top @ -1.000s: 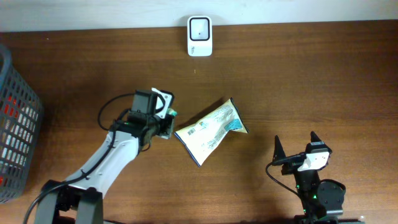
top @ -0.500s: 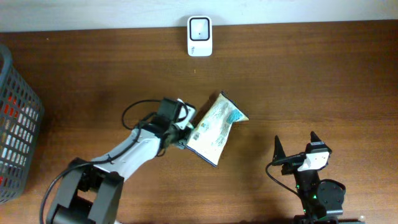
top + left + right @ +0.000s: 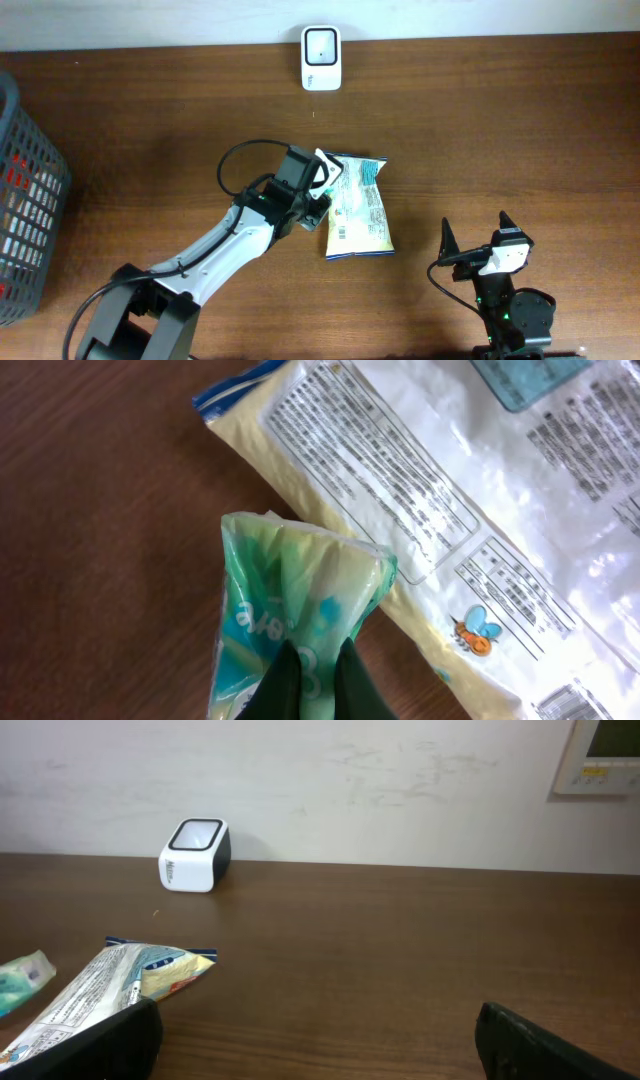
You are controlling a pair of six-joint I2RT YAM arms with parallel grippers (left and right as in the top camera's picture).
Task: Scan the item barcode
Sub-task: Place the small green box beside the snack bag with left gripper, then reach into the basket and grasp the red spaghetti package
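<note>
the left gripper's [image 3: 312,668] 2 dark fingers press together on a crumpled green wrapper [image 3: 300,575]; whether it belongs to the snack bag [image 3: 358,215] i cannot tell. the bag lies flat mid-table, touching that gripper's right side, with what looks like its barcode [image 3: 592,702] cut off by the wrist view's edge. the right gripper [image 3: 474,226] stands spread and empty, well apart. bare table [image 3: 500,120] separates bag and scanner [image 3: 321,44]; a basket [image 3: 25,200] is cropped at the left.

The basket [image 3: 30,180] runs off the overhead view at 9 o'clock. In the left wrist view the snack packet [image 3: 450,490] is cut at 3 o'clock, its print unreadable; the green wrapper [image 3: 290,590] and left gripper [image 3: 315,665] leave at 6 o'clock.
</note>
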